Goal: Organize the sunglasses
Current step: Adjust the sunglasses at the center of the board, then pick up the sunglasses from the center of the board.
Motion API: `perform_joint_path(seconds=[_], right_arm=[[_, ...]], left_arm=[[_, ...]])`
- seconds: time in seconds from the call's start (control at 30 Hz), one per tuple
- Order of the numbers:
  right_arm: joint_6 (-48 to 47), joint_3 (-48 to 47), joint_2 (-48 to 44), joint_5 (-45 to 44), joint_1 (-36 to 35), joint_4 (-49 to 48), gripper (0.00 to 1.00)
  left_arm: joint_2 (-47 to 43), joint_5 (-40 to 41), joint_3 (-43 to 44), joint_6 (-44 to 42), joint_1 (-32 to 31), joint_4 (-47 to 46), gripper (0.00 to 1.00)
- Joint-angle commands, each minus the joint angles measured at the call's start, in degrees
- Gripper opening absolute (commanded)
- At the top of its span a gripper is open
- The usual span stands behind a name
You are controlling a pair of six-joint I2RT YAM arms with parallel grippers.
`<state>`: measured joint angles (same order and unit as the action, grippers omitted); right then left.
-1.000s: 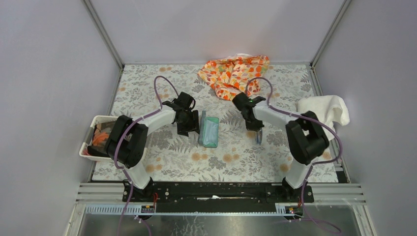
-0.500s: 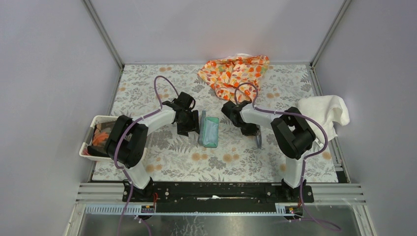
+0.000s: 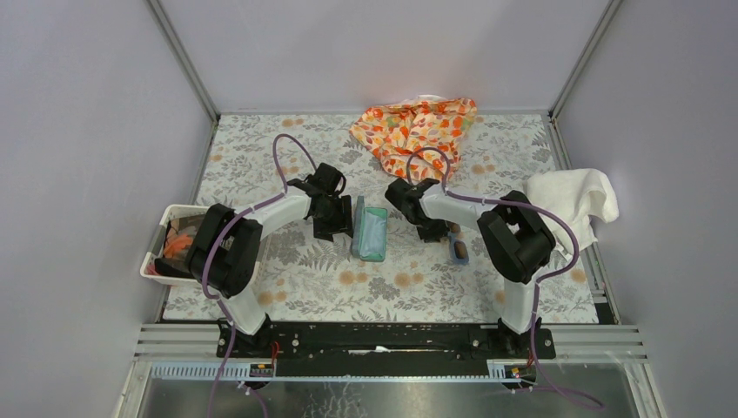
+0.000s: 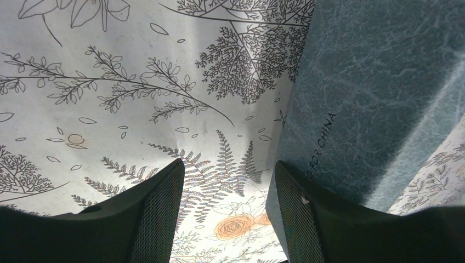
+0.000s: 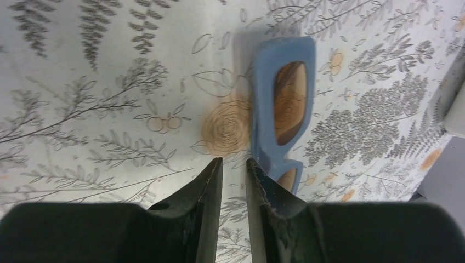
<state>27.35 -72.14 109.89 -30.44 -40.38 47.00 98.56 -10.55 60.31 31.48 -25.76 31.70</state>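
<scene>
The sunglasses, blue frame with brownish lenses, lie flat on the floral table to the right of the case; the right wrist view shows them just ahead and right of my fingers. My right gripper is empty, its jaws a narrow gap apart, beside the sunglasses and not touching them. The dark grey case lies open with teal inside. My left gripper is open at the case's left side, its right finger against the case's outer wall.
An orange floral cloth lies at the back centre. A white towel hangs at the right edge. A white bin with orange items stands at the left edge, by the left arm.
My right gripper has begun to open and moved left toward the case. The sunglasses, on edge before, now lie flat on the table. The left arm has not moved.
</scene>
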Motion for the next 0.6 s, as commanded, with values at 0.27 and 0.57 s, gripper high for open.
perform_joint_path(seconds=[0.27, 0.57], right_arm=[[-0.8, 0.0, -10.6, 6.2, -0.7, -3.6, 0.39], [-5.5, 16.4, -26.2, 17.8, 12.8, -18.0, 0.46]], left_arm=[[0.8, -0.2, 0.4, -0.6, -0.5, -0.9, 0.66], [-0.1, -0.1, 0.0, -0.7, -0.5, -0.9, 0.66]])
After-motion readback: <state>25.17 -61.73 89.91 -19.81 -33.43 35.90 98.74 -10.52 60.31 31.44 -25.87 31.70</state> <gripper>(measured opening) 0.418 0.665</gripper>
